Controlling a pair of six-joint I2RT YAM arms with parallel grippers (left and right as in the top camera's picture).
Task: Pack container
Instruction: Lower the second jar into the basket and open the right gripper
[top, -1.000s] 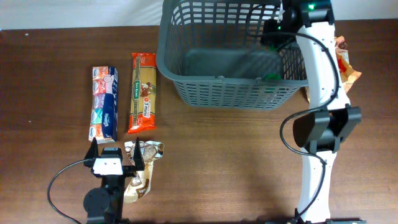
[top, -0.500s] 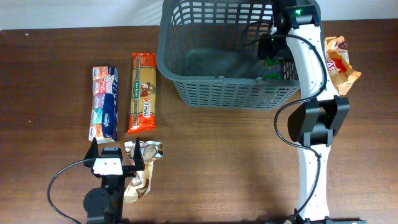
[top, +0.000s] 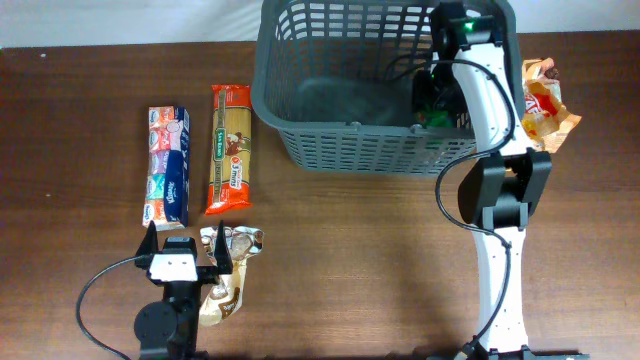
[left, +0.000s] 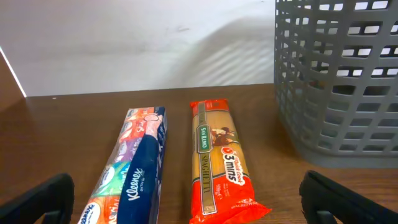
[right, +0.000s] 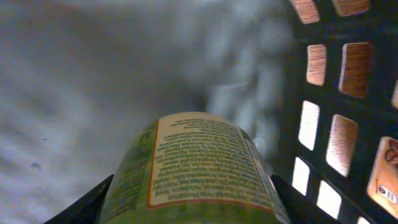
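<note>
The dark grey basket (top: 300, 130) stands at the back of the table; its lattice wall also shows in the left wrist view (left: 336, 81). My right gripper (top: 437, 100) reaches down inside the basket near its right wall, shut on a green cylindrical packet (right: 193, 168) with a printed label, held just above the basket's grey bottom (right: 93, 81). My left gripper (top: 185, 260) is open and empty at the front left, its fingertips at the edges of the left wrist view (left: 186, 199).
A Kleenex tissue pack (top: 166, 165) and an orange spaghetti packet (top: 229, 148) lie left of the basket. A silvery snack packet (top: 228, 270) lies by the left gripper. An orange-white packet (top: 545, 105) lies right of the basket.
My right arm has lowered the green packet deeper into the basket. The left arm has not moved.
</note>
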